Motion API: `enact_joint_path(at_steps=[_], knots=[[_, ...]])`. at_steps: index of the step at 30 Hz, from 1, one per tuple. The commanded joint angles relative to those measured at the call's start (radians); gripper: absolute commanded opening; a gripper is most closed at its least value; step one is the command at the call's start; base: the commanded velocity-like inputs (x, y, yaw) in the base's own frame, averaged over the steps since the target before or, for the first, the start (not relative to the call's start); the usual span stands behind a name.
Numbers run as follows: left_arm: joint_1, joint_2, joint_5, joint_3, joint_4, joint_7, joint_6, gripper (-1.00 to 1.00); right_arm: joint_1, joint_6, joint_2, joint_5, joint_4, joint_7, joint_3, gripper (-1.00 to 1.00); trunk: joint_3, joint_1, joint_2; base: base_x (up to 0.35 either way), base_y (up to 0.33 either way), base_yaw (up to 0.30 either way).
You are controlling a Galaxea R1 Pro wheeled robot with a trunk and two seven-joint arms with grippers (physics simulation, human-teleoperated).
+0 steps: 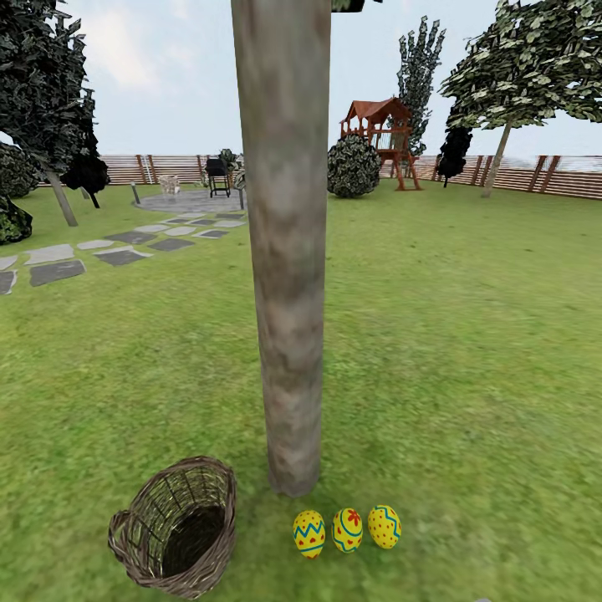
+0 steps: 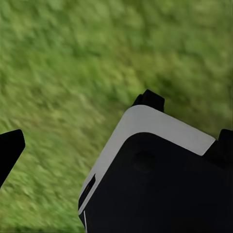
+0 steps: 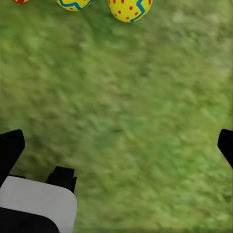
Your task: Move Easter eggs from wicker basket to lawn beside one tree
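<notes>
All three Easter eggs (image 1: 347, 530) sit in a row on the lawn (image 1: 468, 351), just beside the foot of the tree (image 1: 288, 334). The wicker basket (image 1: 177, 527), near the trunk's other side, looks empty (its deepest corner is dark, mind). My right gripper (image 3: 116, 145) hangs spread wide over bare grass, holding nothing; my left gripper (image 2: 10, 150) shows one fingertip, so I cannot tell its state. Risk now: a careless swing or base move could nudge an egg rolling away.
</notes>
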Motion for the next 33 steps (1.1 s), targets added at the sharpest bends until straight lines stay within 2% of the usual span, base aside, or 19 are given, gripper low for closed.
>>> enact_joint_path(at_steps=[1,33], knots=[[-0.001,0.000,0.008,-0.008,-0.002,0.005,0.005,1.00,-0.001,-0.003,-0.001,0.004,0.001,0.004,-0.008,1.00,-0.001,0.000,-0.001,0.000,0.000,0.000],[-0.001,0.000,0.008,-0.008,-0.002,0.005,0.005,1.00,-0.001,-0.003,-0.001,0.002,0.018,0.004,-0.008,1.00,0.012,0.000,-0.001,0.000,0.000,0.000]])
